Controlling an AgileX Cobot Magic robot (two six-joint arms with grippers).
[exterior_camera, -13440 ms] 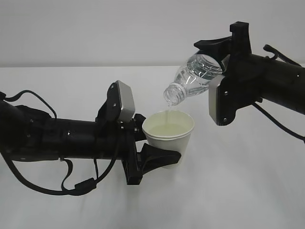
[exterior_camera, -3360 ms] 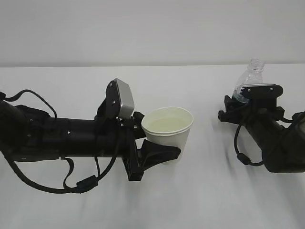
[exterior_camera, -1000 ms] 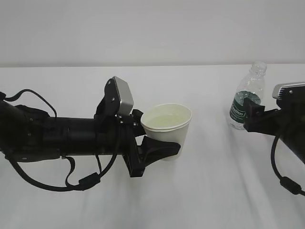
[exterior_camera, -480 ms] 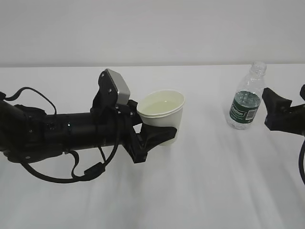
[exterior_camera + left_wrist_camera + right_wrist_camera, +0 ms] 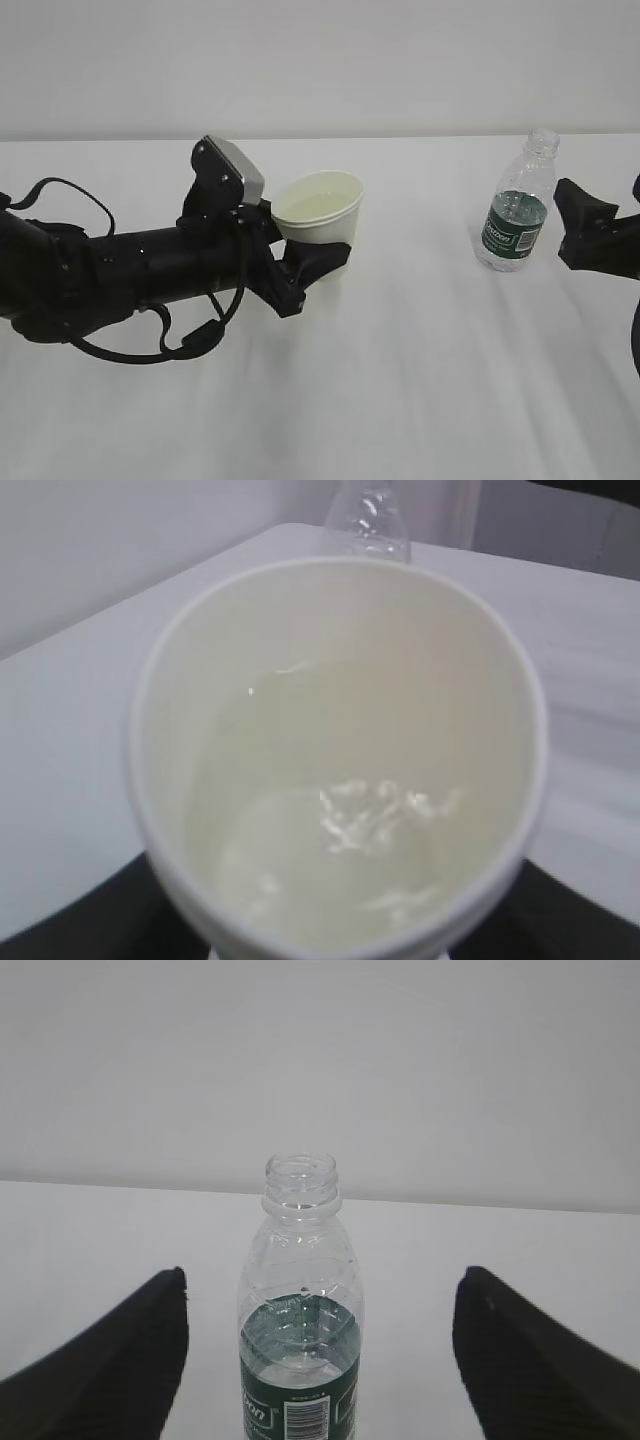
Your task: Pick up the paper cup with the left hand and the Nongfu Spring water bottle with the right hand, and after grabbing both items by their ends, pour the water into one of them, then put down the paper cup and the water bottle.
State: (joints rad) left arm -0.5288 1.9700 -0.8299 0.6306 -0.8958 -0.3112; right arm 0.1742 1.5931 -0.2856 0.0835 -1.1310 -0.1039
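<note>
The paper cup [image 5: 318, 210] sits in the left claw [image 5: 300, 262], whose two black fingers are clamped on its lower wall from the left side of the exterior view; the cup's long axis leans a little off upright, its mouth tipped slightly toward the arm, and it appears to hang just above the tabletop [image 5: 400, 380], though whether its base touches the surface cannot be told. The left wrist view looks at a slant into the cup, where the water [image 5: 340, 830] lies pale and shallow against the cream inside. That makes the cup's way down the relation that counts: the tabletop lies directly beneath the base, so the set-down seems to call for righting the cup and lowering it before the fingers part. The water bottle [image 5: 520, 205] stands upright on the tabletop well off to the right, capless, with only a little water left at label height. The right claw [image 5: 585, 225] is just beside it on its right, fingers spread wide and touching nothing; the right wrist view shows the bottle centred between the two dark fingers with clear gaps on both sides.
</note>
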